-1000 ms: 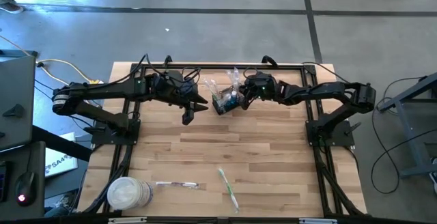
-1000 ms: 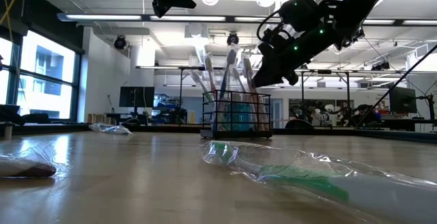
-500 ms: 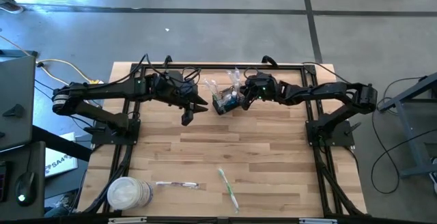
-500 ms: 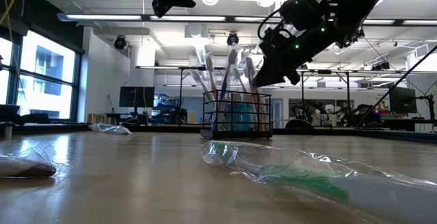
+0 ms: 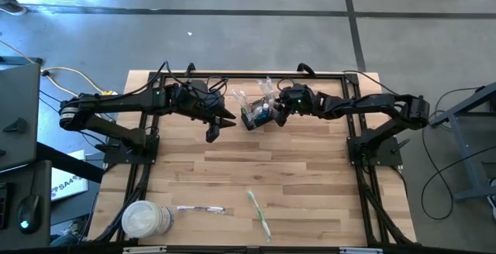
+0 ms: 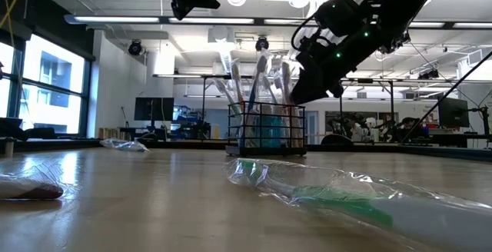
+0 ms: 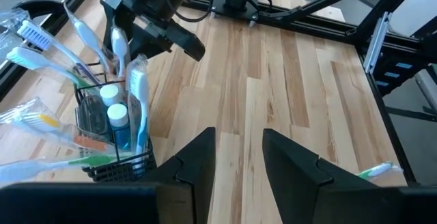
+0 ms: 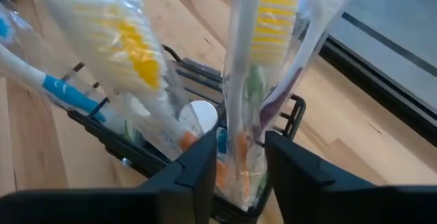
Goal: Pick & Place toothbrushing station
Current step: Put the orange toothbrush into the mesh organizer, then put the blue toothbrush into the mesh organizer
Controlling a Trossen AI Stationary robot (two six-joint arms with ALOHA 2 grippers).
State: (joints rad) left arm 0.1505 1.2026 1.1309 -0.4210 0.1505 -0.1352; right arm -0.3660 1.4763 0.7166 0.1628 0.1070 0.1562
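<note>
The toothbrushing station (image 5: 254,117), a small black wire-mesh basket (image 6: 265,129), stands on its base at the table's far middle. Several wrapped toothbrushes stick up out of it. My right gripper (image 8: 239,162) is at the basket's right side, slanting down and open. Its fingers stand on either side of a wrapped toothbrush with yellow bristles (image 8: 276,26) that stands in the basket. My left gripper (image 7: 239,156) hangs open and empty above the table, left of the basket (image 7: 113,142). My right gripper has the wrapped toothbrush's handle (image 8: 242,125) between its open fingers, coming from the table's right and slanting down. I cannot tell whether a finger touches the wrapper. The toothbrush stands with its lower end in the basket.
A round white tub (image 5: 146,219) sits near the front left. A wrapped toothbrush (image 5: 201,209) lies beside it, and a green wrapped one (image 5: 260,214) lies at the front middle. A black frame rail (image 5: 248,76) runs along the far edge.
The wrapped toothbrush at my right gripper's fingers has shifted a little in the basket, toward the table's right edge. Both arms have stayed about where they were.
</note>
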